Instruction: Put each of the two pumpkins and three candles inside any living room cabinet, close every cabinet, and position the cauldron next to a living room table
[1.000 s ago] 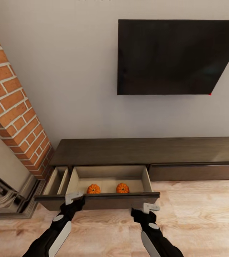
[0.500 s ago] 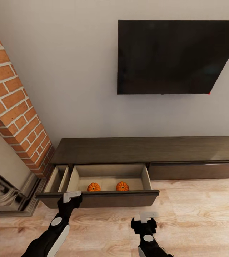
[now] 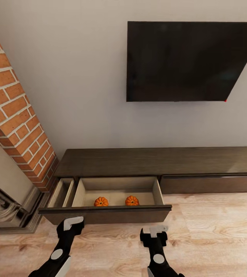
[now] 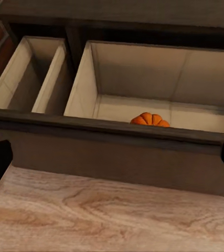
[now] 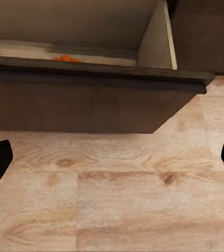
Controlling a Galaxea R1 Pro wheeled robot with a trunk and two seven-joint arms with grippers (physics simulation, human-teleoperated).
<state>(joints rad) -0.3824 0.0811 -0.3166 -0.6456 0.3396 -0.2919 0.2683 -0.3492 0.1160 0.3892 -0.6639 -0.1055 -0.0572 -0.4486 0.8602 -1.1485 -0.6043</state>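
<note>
No writing or labels can be read anywhere. A big black screen [image 3: 185, 61] is fixed to the pale wall [image 3: 84, 77] above the cabinet [image 3: 158, 161]. A red brick column [image 3: 11, 107] is seen at the left, with a grey stone fireplace base [image 3: 4, 207] under it. The floor [image 3: 215, 238] is made of light wood.

The cabinet is long, low and dark brown. Its left drawer [image 3: 108, 214] is pulled out over the floor, and the drawer beside it on the right [image 3: 212, 184] is shut. The open drawer is pale inside and is split into a thin part at the left and a wide part. Two pumpkins are kept in the wide part, close to the front wall: one pumpkin [image 3: 101, 201] toward the left and the other pumpkin [image 3: 131, 200] toward the right, a little apart.

The left gripper [image 3: 70, 224] and the right gripper [image 3: 156, 230] are held low in front of the drawer front, not touching it. Both are spread wide, and nothing is held between the fingers. In the left wrist view, the top of a pumpkin [image 4: 149, 119] is seen over the drawer's front edge.
</note>
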